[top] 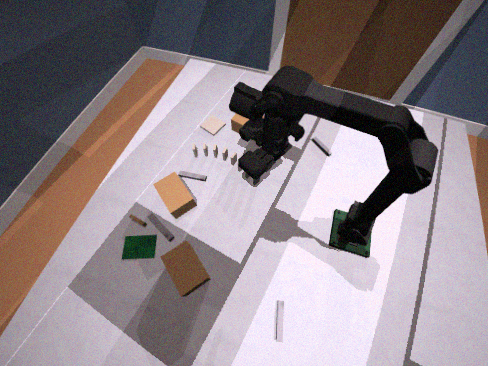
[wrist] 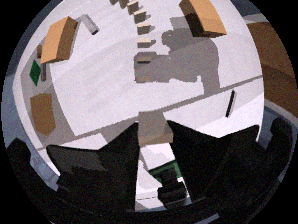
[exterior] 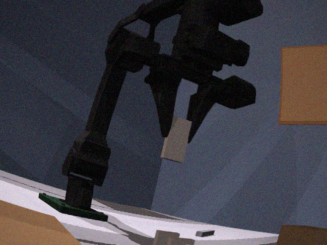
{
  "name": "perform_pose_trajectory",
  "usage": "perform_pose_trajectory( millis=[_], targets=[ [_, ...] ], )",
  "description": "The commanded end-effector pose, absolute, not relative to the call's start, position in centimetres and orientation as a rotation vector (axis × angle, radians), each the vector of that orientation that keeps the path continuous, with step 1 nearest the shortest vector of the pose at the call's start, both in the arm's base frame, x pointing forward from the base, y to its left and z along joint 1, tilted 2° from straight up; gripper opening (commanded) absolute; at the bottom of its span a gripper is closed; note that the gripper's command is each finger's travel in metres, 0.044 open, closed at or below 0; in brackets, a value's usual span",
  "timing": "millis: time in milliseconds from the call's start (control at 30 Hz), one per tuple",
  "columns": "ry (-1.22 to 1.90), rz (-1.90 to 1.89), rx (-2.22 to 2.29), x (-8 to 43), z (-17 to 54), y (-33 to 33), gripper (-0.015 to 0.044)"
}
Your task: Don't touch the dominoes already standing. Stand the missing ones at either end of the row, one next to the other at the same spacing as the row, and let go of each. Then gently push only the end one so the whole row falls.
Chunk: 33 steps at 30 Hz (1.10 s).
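My gripper [exterior: 177, 136] [wrist: 152, 125] is shut on a pale domino [exterior: 175, 147] [wrist: 155, 135]. In the exterior view the domino hangs tilted between the fingertips, well above the table. In the top view the gripper covers the near right end of the row, and its fingertips and the held domino cannot be made out. A curved row of small pale dominoes [top: 215, 150] [wrist: 144, 28] stands upright. Several show left of the gripper, the others are hidden behind it. In the wrist view the row's near end lies in the arm's shadow, beyond the held domino.
An orange block [top: 239, 122] and a flat tan tile [top: 213, 125] lie behind the row. A grey bar [top: 193, 176] and an orange box [top: 172, 192] lie in front of it. Another box [top: 185, 267] and a green square [top: 140, 247] are farther forward. A dark bar [top: 321, 146] lies right of the gripper.
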State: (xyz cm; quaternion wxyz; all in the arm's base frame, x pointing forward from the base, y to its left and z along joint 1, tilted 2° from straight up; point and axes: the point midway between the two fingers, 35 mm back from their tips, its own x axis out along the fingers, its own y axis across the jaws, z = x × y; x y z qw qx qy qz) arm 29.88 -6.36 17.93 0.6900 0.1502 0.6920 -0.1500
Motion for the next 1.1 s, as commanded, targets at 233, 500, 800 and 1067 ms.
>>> perform_pose_trajectory(
  millis=[233,500,800,1067],
  targets=[
    [1.540,-0.352,0.355,30.4,15.2,-6.3,0.0107],
    [1.540,-0.352,0.355,30.7,11.8,-6.4,0.0107],
    [1.540,-0.352,0.355,30.5,7.9,-6.3,0.0107],
    [1.540,-0.352,0.355,29.9,4.9,-6.2,0.0107]
  ],
)
